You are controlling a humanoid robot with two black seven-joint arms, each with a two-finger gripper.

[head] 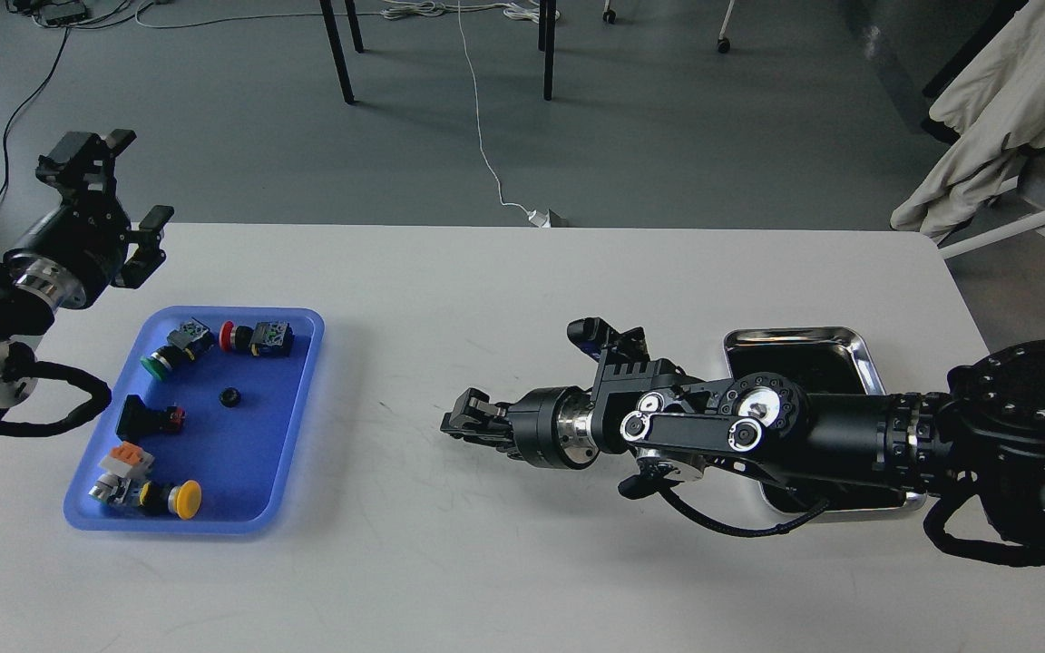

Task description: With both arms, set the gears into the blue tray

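Nearest, the right gripper [461, 424] reaches out low over the white table [522, 562], pointing toward the blue tray [305, 399]. Its fingers look drawn together, but they are dark, so I cannot tell whether they hold anything. Behind its wrist, the arm crosses over a shiny steel tray [849, 349], hiding most of the tray's inside.

Well ahead of that gripper's tip lies the blue tray, with bare table between them. One black gear [230, 396] sits in the tray near its middle. Around it lie push-button switches: one yellow-capped [180, 499] at the near end beside an orange-topped block [125, 461], one black with a red end [149, 418] beside the gear, and at the far end one green-capped [169, 354] and one red-capped [250, 336]. That makes one gear and about five switch parts.

Farther off, the left gripper [128, 195] hangs just beyond the tray's far corner, over the table edge, its fingers spread wide apart with nothing between them.
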